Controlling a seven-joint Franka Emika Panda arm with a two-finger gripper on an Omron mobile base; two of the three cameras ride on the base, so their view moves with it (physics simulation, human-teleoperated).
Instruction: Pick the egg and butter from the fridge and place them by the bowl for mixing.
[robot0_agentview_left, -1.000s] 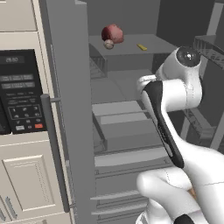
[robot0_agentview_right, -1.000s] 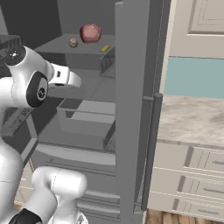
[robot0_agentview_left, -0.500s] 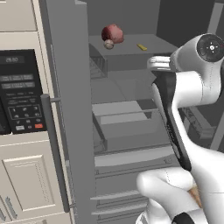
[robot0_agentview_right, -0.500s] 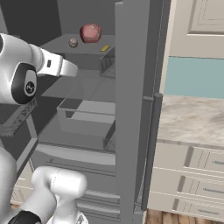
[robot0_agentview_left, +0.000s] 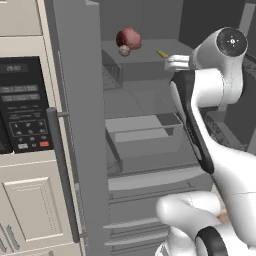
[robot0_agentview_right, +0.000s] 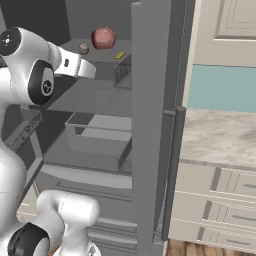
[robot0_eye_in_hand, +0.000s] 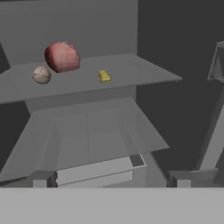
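The fridge (robot0_agentview_left: 80, 125) stands open in front of me, its tall grey door swung wide with the long bar handle (robot0_agentview_left: 61, 170) toward the cabinets, so the opening step looks done. Inside it, a pulled-out drawer (robot0_agentview_left: 145, 132) sits on the middle level, and above it runs the grey shelf (robot0_eye_in_hand: 131, 70) that carries everything I need. On that shelf the biggest item is a lumpy red-pink chunk (robot0_eye_in_hand: 62, 56), which is not mine to take; the egg (robot0_eye_in_hand: 41, 75) rests just beside it and may be touching it, and the butter (robot0_eye_in_hand: 104, 76) lies well apart from both, nearer the shelf's front edge. Neither has been lifted, so I judge both pickups and both placements are still ahead, and I see no bowl from here, so the drive to it is also left. My arm (robot0_agentview_left: 215, 85) is raised in front of the open fridge, at about the height of that shelf. The gripper (robot0_eye_in_hand: 111, 178) points into the fridge from well short of the shelf, its two grey fingertips (robot0_eye_in_hand: 43, 178) standing wide apart with nothing between them. My call is that the reach has only begun, with the butter nearer my line of approach and the egg needing care because of the chunk next to it.
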